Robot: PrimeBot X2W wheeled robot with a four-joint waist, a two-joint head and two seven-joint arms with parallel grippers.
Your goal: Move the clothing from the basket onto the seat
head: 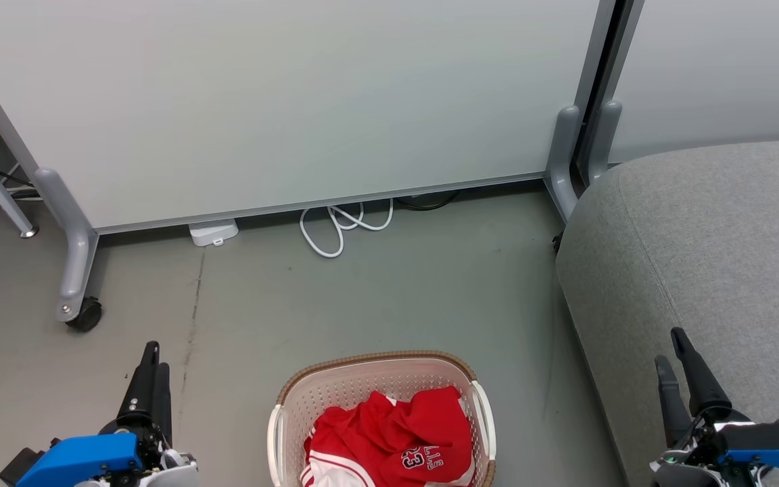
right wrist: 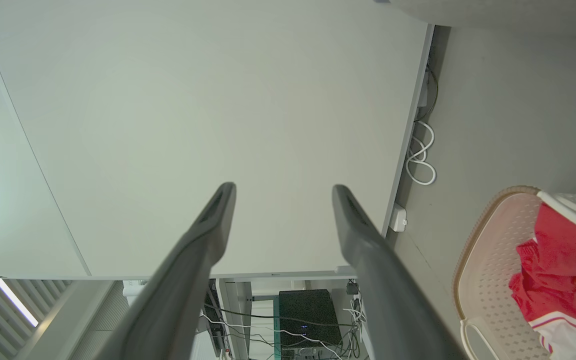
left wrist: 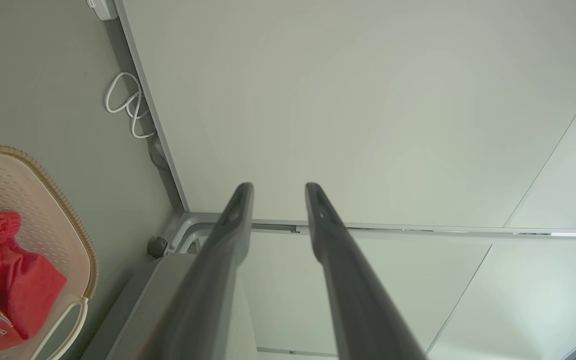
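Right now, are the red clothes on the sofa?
No, the red clothes lie inside the basket on the floor.

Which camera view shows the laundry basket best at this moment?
The head view: the basket sits bottom centre, its woven-look rim and both white handles visible, red clothing inside, though its near end is cropped. Each wrist view catches part of it at a frame edge.

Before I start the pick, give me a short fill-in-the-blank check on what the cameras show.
1. The clothing in the basket is coloured ____.
2. The seat stands to the robot's ____ of the basket.
3. The left gripper and the right gripper each stand open and hold ____.
Missing words: red; right; nothing.
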